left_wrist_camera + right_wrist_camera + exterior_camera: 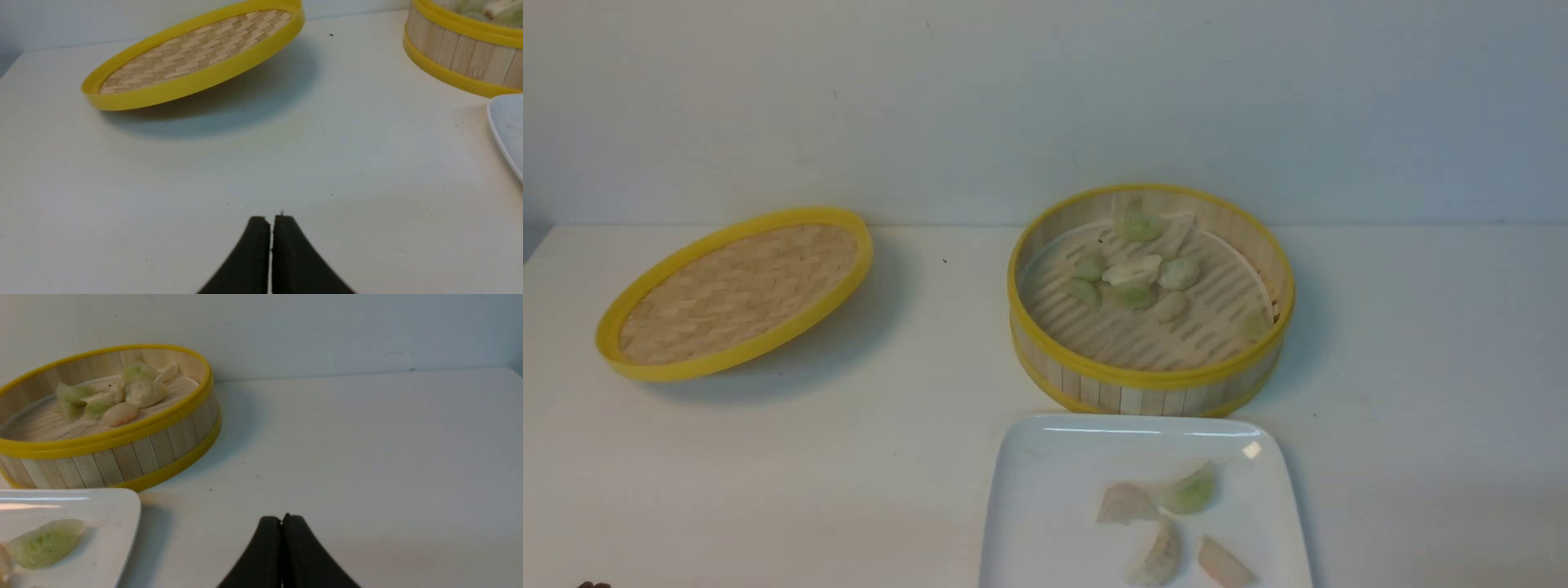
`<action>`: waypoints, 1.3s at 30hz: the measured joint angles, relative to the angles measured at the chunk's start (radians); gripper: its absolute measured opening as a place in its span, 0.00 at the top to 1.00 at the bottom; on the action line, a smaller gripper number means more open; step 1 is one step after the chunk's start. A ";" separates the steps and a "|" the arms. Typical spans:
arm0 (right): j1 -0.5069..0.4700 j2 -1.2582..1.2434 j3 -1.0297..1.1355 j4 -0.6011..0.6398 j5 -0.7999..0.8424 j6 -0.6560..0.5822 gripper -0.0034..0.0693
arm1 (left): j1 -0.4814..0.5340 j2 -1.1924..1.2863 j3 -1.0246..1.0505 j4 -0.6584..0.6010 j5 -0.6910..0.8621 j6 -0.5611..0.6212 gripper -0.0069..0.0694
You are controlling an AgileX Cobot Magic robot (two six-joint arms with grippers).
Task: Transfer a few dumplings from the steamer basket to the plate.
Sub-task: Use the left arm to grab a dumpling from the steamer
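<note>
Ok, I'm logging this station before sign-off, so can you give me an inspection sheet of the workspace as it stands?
Surface: white table, a few tiny dark specks.
Job's things: steamer basket uncovered, a cluster of dumplings inside; plate just in front of it, carrying four more.
Clutter: woven lid left of the basket, apart from it, appears tilted.
Grippers: left pincer shut, empty; right pincer shut, empty; both over bare table.
Cables: nothing seen.
Surroundings: plain pale wall behind.

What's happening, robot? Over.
Left gripper shut, empty. Right gripper shut, empty. Four dumplings on plate; more in steamer basket. Lid lies aside, left.
</note>
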 joint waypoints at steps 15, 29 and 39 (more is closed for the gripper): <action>-0.001 0.000 0.000 0.000 0.000 0.000 0.97 | 0.000 0.000 0.003 -0.084 -0.129 -0.127 0.92; 0.001 0.000 0.009 0.311 -0.162 0.139 0.97 | 0.000 0.000 0.003 -0.529 -0.518 -0.249 0.92; 0.001 0.000 0.009 0.658 -0.324 0.177 0.97 | 0.000 0.192 -0.413 -0.417 -0.302 -0.235 0.92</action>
